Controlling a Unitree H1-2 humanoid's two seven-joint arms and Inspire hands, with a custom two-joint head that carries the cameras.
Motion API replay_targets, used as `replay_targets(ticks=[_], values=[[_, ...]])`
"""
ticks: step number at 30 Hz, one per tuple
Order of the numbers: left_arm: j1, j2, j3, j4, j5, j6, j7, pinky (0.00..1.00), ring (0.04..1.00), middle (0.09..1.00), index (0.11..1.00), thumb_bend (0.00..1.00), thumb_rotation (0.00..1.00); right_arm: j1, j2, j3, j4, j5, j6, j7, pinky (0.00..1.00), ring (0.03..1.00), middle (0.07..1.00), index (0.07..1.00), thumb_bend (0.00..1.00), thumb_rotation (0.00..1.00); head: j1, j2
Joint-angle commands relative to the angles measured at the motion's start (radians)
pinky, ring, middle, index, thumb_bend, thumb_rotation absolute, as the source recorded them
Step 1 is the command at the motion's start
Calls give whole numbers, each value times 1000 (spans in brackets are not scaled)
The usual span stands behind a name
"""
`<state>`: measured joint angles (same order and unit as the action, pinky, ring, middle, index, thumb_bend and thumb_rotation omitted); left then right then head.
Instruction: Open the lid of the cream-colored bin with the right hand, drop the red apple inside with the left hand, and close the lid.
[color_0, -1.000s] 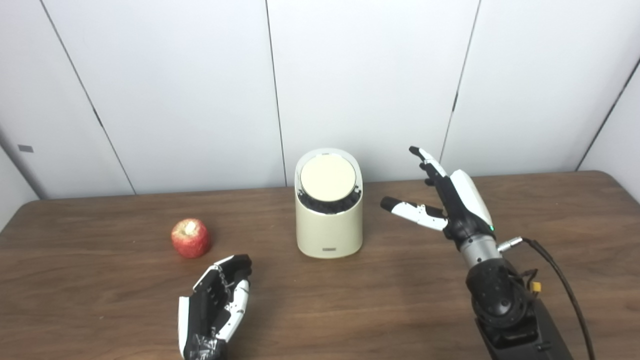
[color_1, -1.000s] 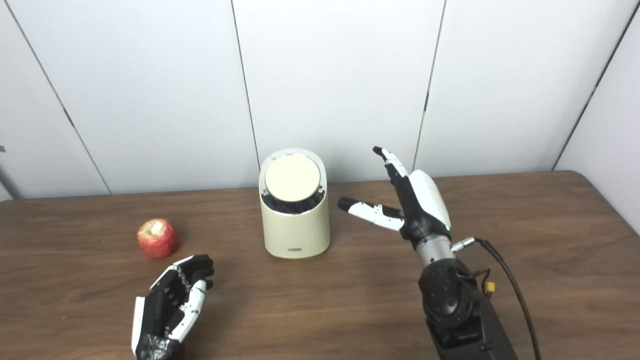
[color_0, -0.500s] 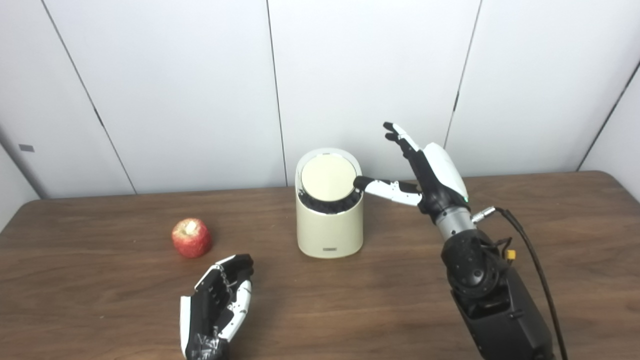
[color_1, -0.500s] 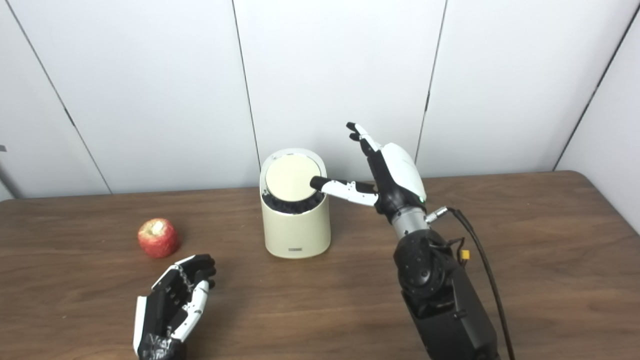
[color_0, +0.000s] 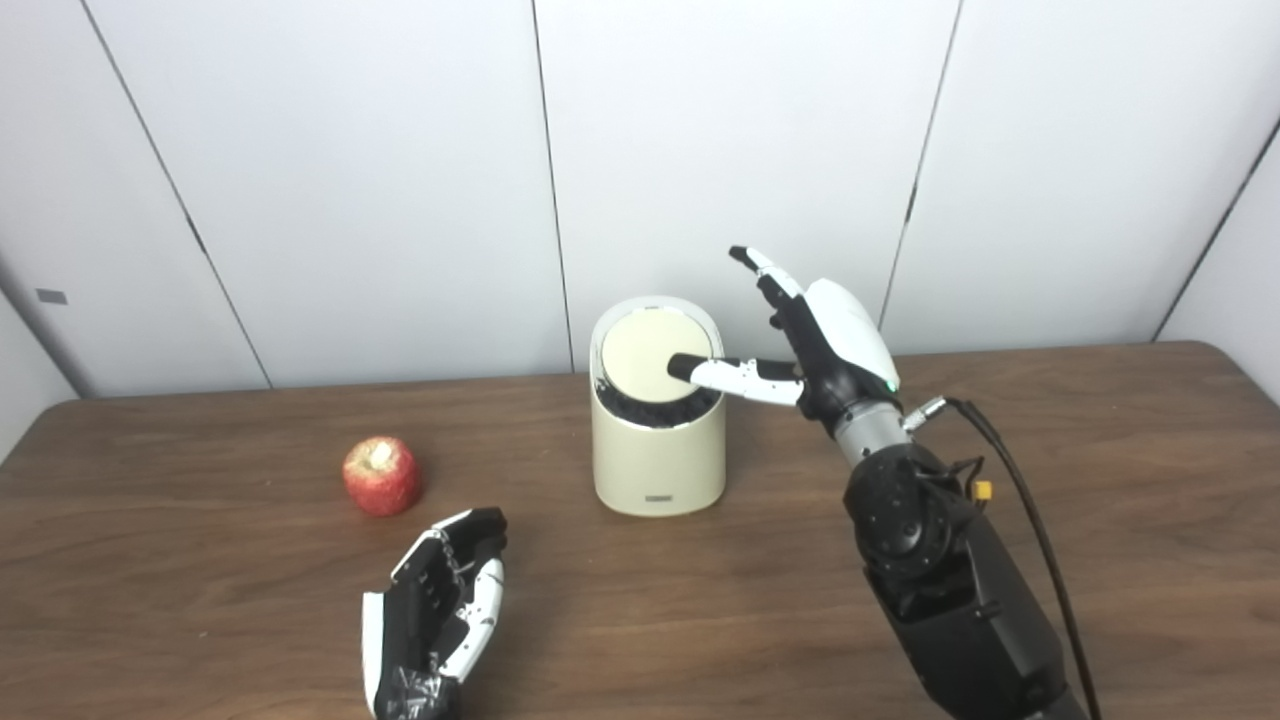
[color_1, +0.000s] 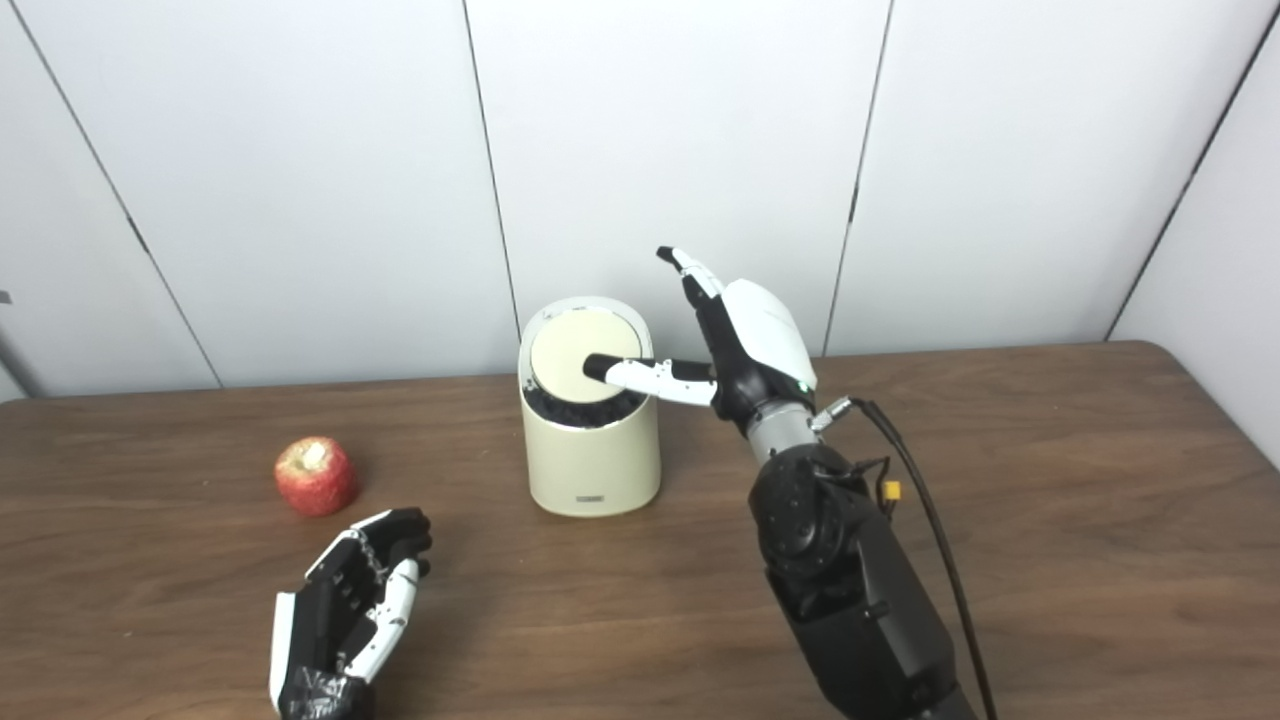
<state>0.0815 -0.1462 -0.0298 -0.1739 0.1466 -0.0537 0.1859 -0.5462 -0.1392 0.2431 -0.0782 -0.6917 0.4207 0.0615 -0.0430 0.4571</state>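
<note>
The cream-colored bin (color_0: 658, 455) stands mid-table with its round lid (color_0: 640, 354) down. My right hand (color_0: 815, 340) is open beside the bin's right side. Its thumb reaches left over the lid's right part, and the fingers point up and away toward the wall. The red apple (color_0: 381, 477) rests on the table left of the bin. My left hand (color_0: 436, 610) lies near the front edge below the apple, fingers loosely curled, holding nothing.
The brown wooden table (color_0: 1100, 480) runs across the whole view. White wall panels (color_0: 730, 150) rise directly behind the bin. A black cable (color_0: 1030, 520) hangs from my right wrist.
My right hand has moved left and up from beside the bin until its thumb lies over the lid. The left hand, the apple and the bin have stayed in place.
</note>
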Motion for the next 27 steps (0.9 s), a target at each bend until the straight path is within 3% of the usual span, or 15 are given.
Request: replay_targets(ticks=[1, 5, 12, 21, 27], values=[[-32, -14, -8, -6, 0, -35, 0, 633, 683, 679, 650, 222, 203, -70, 10, 1, 2, -14, -25, -26, 740, 870, 924, 914, 908, 690, 0, 0], [-31, -19, -11, -6, 2, -33, 2, 633, 686, 680, 651, 215, 177, -89, 22, 10, 42, -34, 0, -23, 792, 896, 932, 920, 906, 682, 5, 0], [-24, -27, -27, -11, 27, -37, 13, 635, 686, 681, 652, 221, 242, -137, 22, 38, 167, -84, -18, -68, 877, 925, 929, 912, 889, 665, 18, 2], [-14, -33, -36, -22, 29, -30, 16, 637, 688, 684, 655, 227, 265, -182, 10, 42, 264, -73, -27, -86, 898, 936, 937, 917, 847, 627, 26, -1], [-11, -30, -36, -21, 31, -35, 18, 648, 693, 689, 658, 219, 248, -182, -5, 49, 288, -78, -36, -92, 865, 914, 926, 907, 738, 581, 21, 1]])
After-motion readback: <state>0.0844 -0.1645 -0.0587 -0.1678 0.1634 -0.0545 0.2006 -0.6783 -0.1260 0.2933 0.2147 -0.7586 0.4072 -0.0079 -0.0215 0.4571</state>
